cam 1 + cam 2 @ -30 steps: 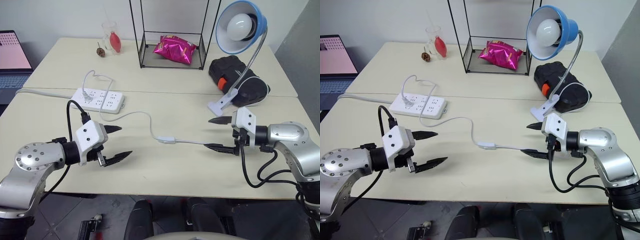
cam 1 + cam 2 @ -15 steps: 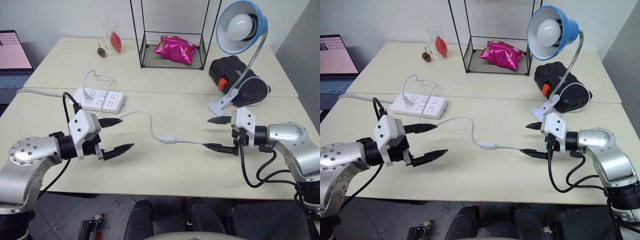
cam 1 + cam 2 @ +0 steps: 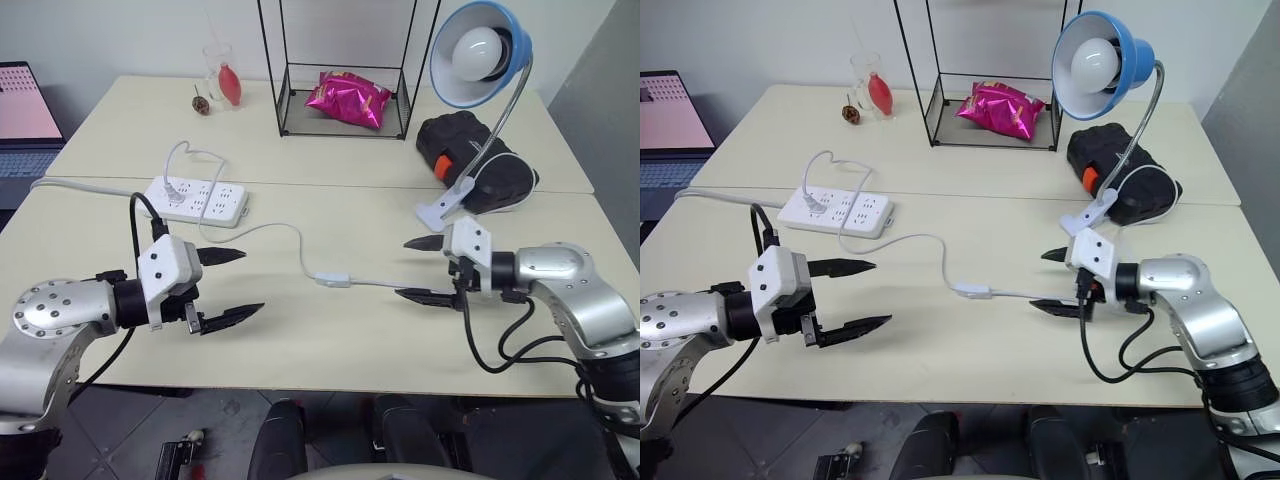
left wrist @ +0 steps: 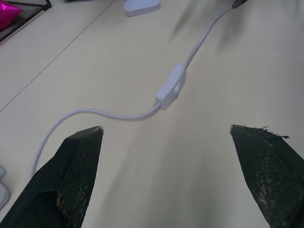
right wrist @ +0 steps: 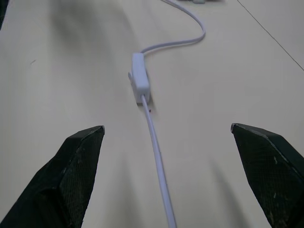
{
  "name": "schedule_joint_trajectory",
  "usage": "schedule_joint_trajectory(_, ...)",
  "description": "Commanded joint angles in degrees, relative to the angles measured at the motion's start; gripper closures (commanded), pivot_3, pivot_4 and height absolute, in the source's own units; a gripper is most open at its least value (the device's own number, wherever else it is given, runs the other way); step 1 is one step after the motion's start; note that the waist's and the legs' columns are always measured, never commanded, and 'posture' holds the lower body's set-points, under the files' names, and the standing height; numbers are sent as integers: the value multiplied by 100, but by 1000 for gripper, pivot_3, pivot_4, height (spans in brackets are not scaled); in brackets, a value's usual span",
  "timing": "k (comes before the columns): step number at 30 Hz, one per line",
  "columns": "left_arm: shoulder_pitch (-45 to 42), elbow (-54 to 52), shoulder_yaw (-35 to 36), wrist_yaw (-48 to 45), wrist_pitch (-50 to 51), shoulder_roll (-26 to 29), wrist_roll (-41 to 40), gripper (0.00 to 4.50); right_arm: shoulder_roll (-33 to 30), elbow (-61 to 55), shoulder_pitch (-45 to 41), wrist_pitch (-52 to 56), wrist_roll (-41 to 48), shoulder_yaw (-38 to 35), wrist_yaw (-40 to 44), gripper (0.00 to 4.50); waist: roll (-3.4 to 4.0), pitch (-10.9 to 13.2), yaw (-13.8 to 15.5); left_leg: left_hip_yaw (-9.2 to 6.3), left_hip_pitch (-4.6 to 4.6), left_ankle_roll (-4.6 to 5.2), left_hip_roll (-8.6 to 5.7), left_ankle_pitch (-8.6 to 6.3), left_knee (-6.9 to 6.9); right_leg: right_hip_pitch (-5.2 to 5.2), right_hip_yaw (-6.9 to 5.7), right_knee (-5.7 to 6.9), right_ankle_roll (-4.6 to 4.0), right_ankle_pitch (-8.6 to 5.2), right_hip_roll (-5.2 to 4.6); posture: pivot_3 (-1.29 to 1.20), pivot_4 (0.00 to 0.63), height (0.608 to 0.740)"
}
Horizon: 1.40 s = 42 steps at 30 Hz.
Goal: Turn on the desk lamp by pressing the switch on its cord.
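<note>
While both my jaws gape wide either side of the switch, I should steady its cord and press squarely

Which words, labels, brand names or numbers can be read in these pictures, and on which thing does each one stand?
No text can be read with certainty.
Pink snack bag: it has printing, but it is too small to read.
Laptop screen: it shows rows of small marks, too blurred to read.
Power strip: no readable label.
Switch on the cord: plain white, no marking to see.
</note>
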Motion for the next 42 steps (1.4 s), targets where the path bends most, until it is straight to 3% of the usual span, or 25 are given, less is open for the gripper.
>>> schedule_joint_trajectory(1, -82, 14, -102, -86, -223, 82, 153, 37, 282, 265, -267, -192, -172, 301, 12, 13, 0, 0, -1, 0, 0, 0, 0, 0, 0, 0, 0, 0, 0, 0, 0, 0, 150, 740)
schedule_joint_trajectory(15, -15, 164, -301, -351, -577, 180, 414, 37, 1310, 2178, -1132, -1353, -803, 1011, 350, 13, 7, 4, -3, 1, -4, 0, 4, 0, -2, -9, -1, 3, -2, -1, 4, 0, 150, 740)
schedule_joint_trajectory(26, 10, 191, -299, -326, -616, 157, 496, 37, 1743, 2707, -1250, -1601, -984, 1077, 309, 13, 7, 4, -3, 1, -4, 0, 4, 0, -4, -9, -2, 5, -3, -1, 5, 0, 150, 740)
schedule_joint_trajectory(34, 28, 172, -284, -322, -595, 156, 546, 0, 1801, 2895, -1245, -1728, -1069, 1048, 400, 1502, 8, 5, -2, 1, -4, 0, 4, 0, -4, -9, -1, 5, -3, -1, 5, 0, 150, 740)
schedule_joint_trajectory(42, -39, 205, -337, -222, -561, 95, 575, 0, 1807, 2873, -1249, -1727, -1077, 1037, 472, 3492, 8, 4, -3, 1, -4, 0, 5, 0, -4, -10, -1, 5, -3, -1, 5, 0, 150, 740)
